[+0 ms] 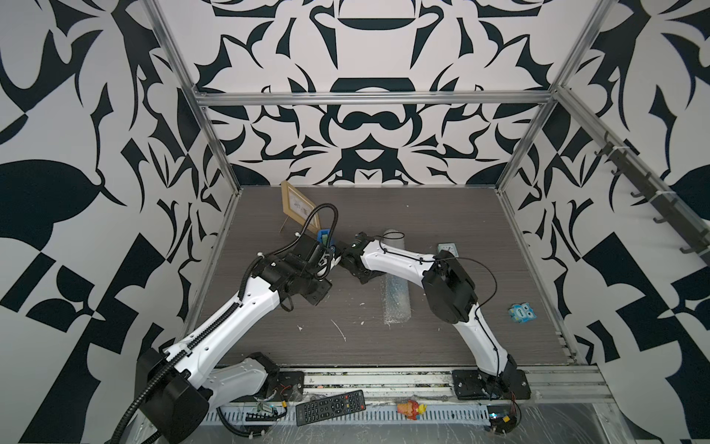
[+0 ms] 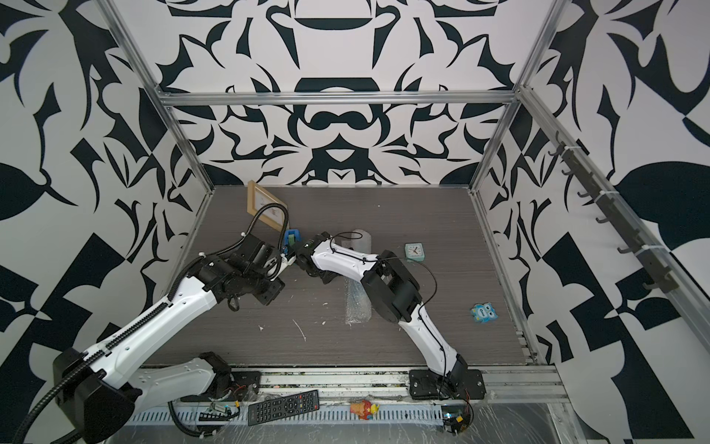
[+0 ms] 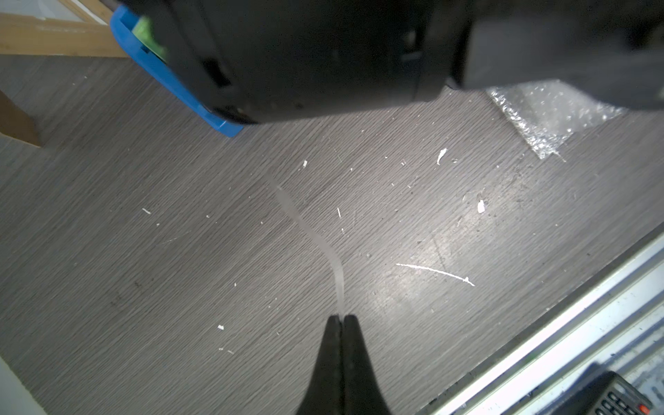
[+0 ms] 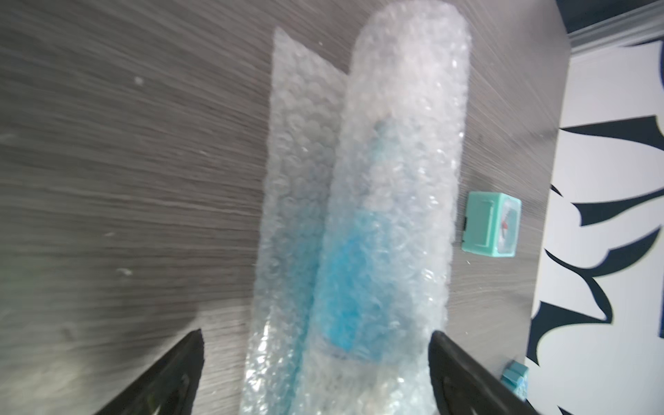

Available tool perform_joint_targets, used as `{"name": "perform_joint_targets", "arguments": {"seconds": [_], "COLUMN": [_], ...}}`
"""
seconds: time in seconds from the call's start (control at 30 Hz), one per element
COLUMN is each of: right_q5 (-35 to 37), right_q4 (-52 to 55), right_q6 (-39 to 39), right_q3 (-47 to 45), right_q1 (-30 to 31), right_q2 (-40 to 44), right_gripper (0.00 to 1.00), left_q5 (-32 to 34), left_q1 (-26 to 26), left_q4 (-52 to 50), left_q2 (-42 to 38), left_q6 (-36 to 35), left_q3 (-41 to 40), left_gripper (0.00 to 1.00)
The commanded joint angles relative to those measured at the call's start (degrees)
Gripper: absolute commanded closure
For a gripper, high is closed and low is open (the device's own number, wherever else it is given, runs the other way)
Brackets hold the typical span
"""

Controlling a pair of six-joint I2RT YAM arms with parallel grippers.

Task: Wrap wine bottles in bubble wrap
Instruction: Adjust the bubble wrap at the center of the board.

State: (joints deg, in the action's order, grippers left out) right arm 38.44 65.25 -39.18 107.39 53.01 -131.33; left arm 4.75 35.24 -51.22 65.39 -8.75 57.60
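Got wine bottle rolled up inside bubble wrap, lying mid-worktop under the right arm, one flap loose alongside. Seeing right end effector spread wide, straddling the roll's middle and gripping nothing. Reading left end effector as pinched shut on a clear strip, close to the blue tape dispenser. Spotting teal clock just beside the roll.
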Motion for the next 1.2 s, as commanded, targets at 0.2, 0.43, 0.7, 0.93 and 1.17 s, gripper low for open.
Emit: {"name": "perform_joint_targets", "arguments": {"seconds": [0.2,0.43,0.7,0.93,1.17], "right_q5": [0.4,-2.1,-1.2,-2.4,-6.2], "right_q4": [0.2,-2.3,-5.6,-8.8,-18.0], "right_q6": [-3.6,-4.4,-4.2,-3.5,-0.8], "right_q3": [-4.2,-7.4,-13.2,-18.1,-27.1], "right_q1": [0.7,0.7,0.6,0.7,0.5], "right_q2": [0.7,-0.2,4.7,8.0,16.4], "right_gripper": [0.01,0.01,0.32,0.54,0.65], "left_q5": [-2.3,-2.8,-3.6,-3.5,-4.8], "left_q1": [-0.2,-0.3,-0.2,-0.1,-0.1], "left_q4": [0.7,0.2,-0.4,-1.8,-2.7], "left_q2": [-2.3,-2.6,-2.3,-0.5,2.0], "left_q6": [0.9,1.3,1.3,2.1,2.9], "left_q3": [-2.2,-1.7,-0.9,0.9,3.2], "left_gripper": [1.0,1.0,1.0,1.0,1.0]}}
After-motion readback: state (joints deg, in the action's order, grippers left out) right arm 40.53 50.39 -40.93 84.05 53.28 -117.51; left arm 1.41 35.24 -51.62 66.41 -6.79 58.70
